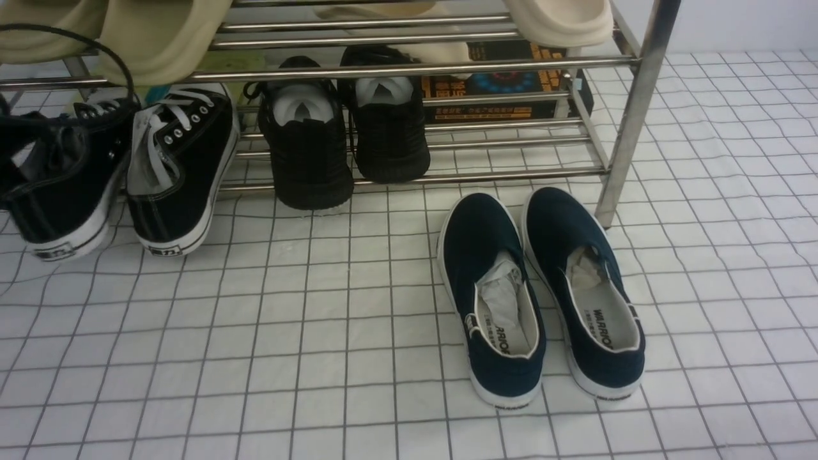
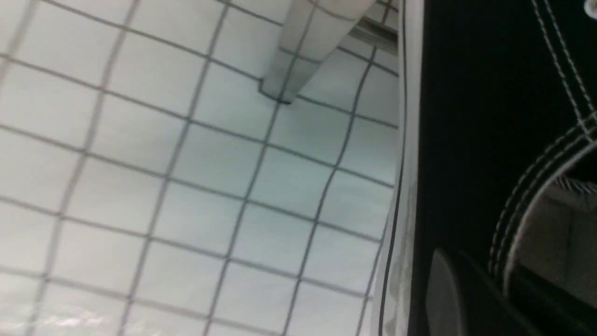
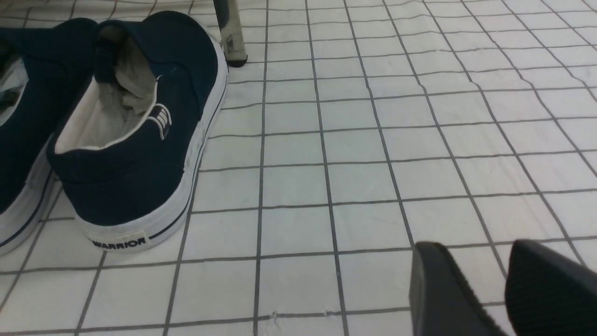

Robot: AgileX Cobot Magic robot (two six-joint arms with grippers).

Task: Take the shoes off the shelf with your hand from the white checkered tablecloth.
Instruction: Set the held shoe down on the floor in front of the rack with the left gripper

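The black canvas sneakers with white laces stand at the left end of the steel shelf (image 1: 629, 121), heels out over the white checkered tablecloth (image 1: 319, 332) and toes in on the lowest bars. The right sneaker (image 1: 176, 172) stands free. My left gripper (image 1: 35, 144), black with a looping cable, is at the left sneaker (image 1: 64, 198). In the left wrist view one finger (image 2: 443, 298) presses the outside of this sneaker's side wall (image 2: 480, 140); the other finger is hidden inside it. My right gripper (image 3: 473, 245) is open and empty, low over the cloth.
All-black knit sneakers (image 1: 307, 153) sit on the lowest tier. Navy slip-ons (image 1: 492, 287) stand on the cloth by the shelf's right leg, also in the right wrist view (image 3: 140, 140). Beige slippers (image 1: 160, 38) lie on the tier above. A dark box (image 1: 505, 83) is behind.
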